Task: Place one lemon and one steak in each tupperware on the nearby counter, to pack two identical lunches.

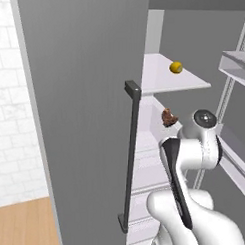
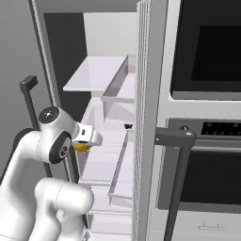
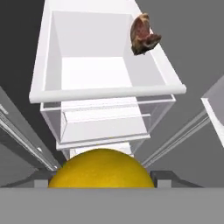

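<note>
A lemon [image 3: 101, 168] is being held in the gripper [image 3: 101, 181]: in the hand view the yellow fruit is sitting right between the two finger tips, and in the right base view a patch of yellow [image 2: 81, 147] is peeking out just under the hand. The gripper is therefore being kept clenched on the lemon, its jaws standing wide around the round fruit.

The fridge is being worked in with its door [image 1: 79, 118] standing open. Ahead of the gripper a white drawer [image 3: 109, 92] is being looked into, and a steak [image 3: 143, 35] is lying at the drawer's far corner, well apart from the held lemon. Above and beyond the gripper a second lemon [image 1: 176, 67] is resting on a pale shelf [image 1: 168, 81], untouched.

As a judgement, the task is being taken at an early stage. One lemon is being lifted out, but it is not yet being carried to any tupperware. Where the tupperware stands cannot be told, and so what it already holds cannot be judged. Just a strip of wood-grain surface [image 1: 21, 223] is being shown low beside the door. Left to do, as far as can be judged: the held lemon is to be delivered, and the steak and the shelf lemon are still to be fetched.
</note>
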You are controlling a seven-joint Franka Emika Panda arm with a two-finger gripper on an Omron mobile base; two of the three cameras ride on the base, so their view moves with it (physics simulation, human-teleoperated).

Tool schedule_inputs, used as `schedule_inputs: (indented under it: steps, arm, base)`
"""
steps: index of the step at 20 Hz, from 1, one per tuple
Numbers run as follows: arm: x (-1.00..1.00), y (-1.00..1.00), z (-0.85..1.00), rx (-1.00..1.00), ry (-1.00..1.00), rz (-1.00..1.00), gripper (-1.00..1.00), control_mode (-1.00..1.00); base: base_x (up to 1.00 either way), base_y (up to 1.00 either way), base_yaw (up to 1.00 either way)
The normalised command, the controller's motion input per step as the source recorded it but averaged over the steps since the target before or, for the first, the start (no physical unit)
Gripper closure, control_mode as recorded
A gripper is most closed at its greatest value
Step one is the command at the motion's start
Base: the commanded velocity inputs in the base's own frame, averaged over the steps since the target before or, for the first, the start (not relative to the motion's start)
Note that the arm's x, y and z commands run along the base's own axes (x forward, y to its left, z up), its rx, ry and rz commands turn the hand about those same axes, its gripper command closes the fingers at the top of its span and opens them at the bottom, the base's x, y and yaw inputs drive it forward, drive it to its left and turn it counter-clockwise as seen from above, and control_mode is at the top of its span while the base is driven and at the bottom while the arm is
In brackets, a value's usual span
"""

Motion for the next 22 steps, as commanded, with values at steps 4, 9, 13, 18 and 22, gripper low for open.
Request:
schedule_inputs:
  steps: [4,9,13,18,22]
  arm:
    - [-0.48,0.04,0.0,0.0,0.03,0.0,1.0,1.0]
    - [0.0,0.0,0.0,0.0,0.0,0.0,1.0,1.0]
    - [0.0,0.0,0.0,0.0,0.0,0.0,1.0,1.0]
    - [0.0,0.0,0.0,0.0,0.0,0.0,1.0,1.0]
    - [0.0,0.0,0.0,0.0,0.0,0.0,1.0,1.0]
  base:
    - [-0.5,0.0,0.01]
    - [-1.0,-0.2,0.0]
    - [-1.0,-0.88,-0.07]
    - [-0.51,-1.0,-0.18]
    - [0.02,-1.0,-0.16]
